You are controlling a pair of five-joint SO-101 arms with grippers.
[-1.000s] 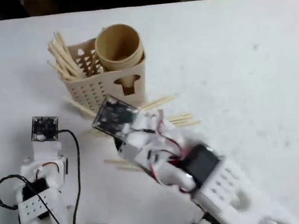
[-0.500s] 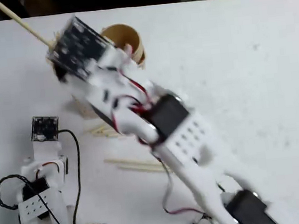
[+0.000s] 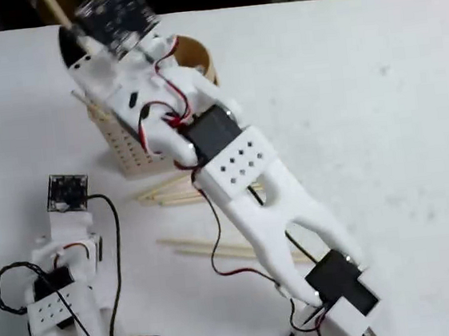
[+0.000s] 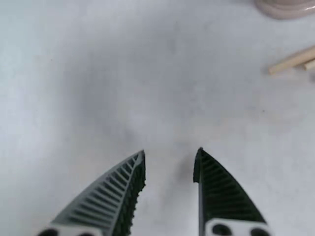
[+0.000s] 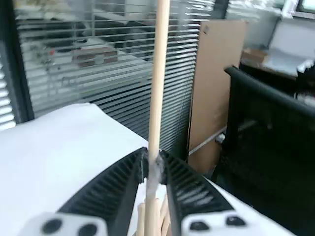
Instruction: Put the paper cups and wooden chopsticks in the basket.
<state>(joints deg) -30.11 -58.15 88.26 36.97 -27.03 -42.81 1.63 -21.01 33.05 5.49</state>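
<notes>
High view first: the white table (image 3: 380, 119) takes up nearly everything in sight. The right arm (image 3: 241, 174) lies stretched diagonally across it, from the near edge up to the beige perforated plastic basket (image 3: 130, 150), and it covers much of the basket's top. The left arm (image 3: 59, 274) sits folded at the near left corner, well apart from the basket. A tan paper cup (image 3: 201, 58) stands inside the basket, its rim showing just beside the right arm. Loose wooden chopsticks (image 3: 163, 194) lie flat on the table in front of the basket, with another pair (image 3: 184, 244) nearer still, partly under the arm.

Above the basket, the right gripper (image 5: 152, 157) is clamped tight on a single wooden chopstick (image 5: 158, 73), which sticks straight out past the jaws. More stick ends (image 5: 147, 219) show close behind its fingers. The left gripper (image 4: 170, 157) hangs over bare table with its jaws spread and nothing between them; a few chopstick ends (image 4: 290, 61) lie off to one side.
</notes>
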